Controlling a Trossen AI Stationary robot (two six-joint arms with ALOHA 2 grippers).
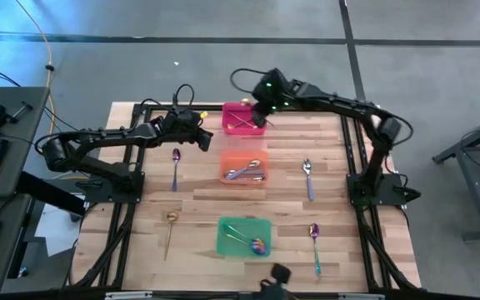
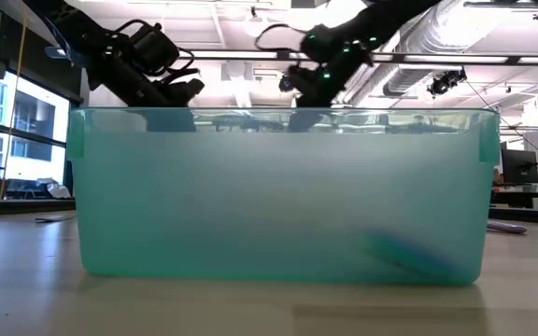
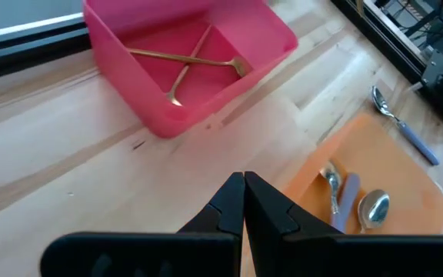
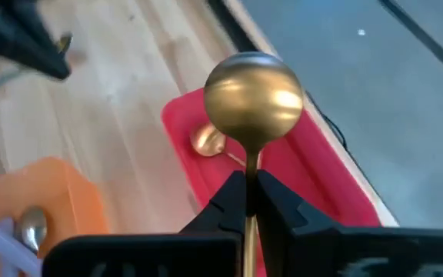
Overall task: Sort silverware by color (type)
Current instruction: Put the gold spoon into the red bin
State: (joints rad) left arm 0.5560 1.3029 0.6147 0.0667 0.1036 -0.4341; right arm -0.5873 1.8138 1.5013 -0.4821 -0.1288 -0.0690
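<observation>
- Gold spoon (image 4: pixel 253 96) is clamped by its handle in the right tool (image 4: pixel 246 185), above the pink bin (image 1: pixel 244 118), which already holds gold utensils (image 3: pixel 187 61).
- Left tool (image 3: pixel 244 188), fingers together and empty, hovers over the worktop (image 1: pixel 190 187) between the pink and orange bin (image 1: pixel 243 169).

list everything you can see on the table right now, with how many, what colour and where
pink bin: one, far middle, two gold utensils crossed inside
orange bin: one, centre, silver spoons inside
green bin: one, near middle, iridescent utensils inside
gold spoon: one, held above the pink bin
loose gold spoon: one, near left
loose purple spoon: one, left of the orange bin
loose silver spoon: one, right of the orange bin
loose iridescent spoon: one, right of the green bin
left gripper: shut, empty, between the pink and orange bins
right gripper: shut on the gold spoon
</observation>
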